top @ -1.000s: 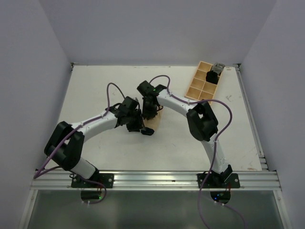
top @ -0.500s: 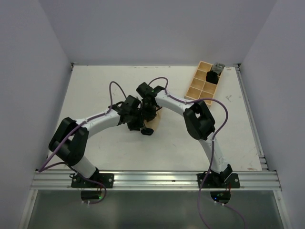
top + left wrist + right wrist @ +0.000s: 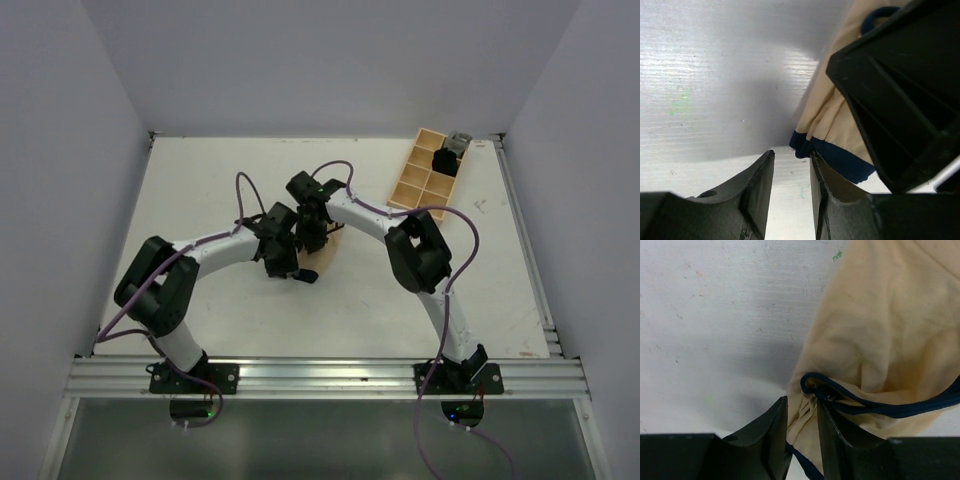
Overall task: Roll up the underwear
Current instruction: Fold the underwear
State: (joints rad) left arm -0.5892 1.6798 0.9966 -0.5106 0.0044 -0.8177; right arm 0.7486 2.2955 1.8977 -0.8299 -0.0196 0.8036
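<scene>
Underwear (image 3: 322, 252) lies crumpled near the middle of the white table (image 3: 200, 200), and both arms reach in to it from each side. It is soft tan cloth (image 3: 880, 330) with a dark blue edge. From above, most of it hides under the two black grippers, and only a small tan bit shows. The right gripper (image 3: 801, 402) has its two fingers (image 3: 765, 440) part open, and a fold of the tan cloth sits at their tips, right where the blue edge makes a small loop. The left gripper (image 3: 791, 155) also has its fingers (image 3: 755, 190) part open, with a small gap. A corner of the underwear (image 3: 830, 115) with its blue edge sits right at their tips, but white table shows through the gap, so I cannot tell if they hold the cloth. A big black shape, which looks like the right gripper (image 3: 900, 100), sits on the cloth in the left wrist view. From above, the left gripper (image 3: 295, 268) and the right gripper (image 3: 312, 240) are just beside each other. A light wooden tray (image 3: 408, 180) sits far off at the back right corner, well apart from the underwear, with something dark (image 3: 443, 160) in one of its boxes.
</scene>
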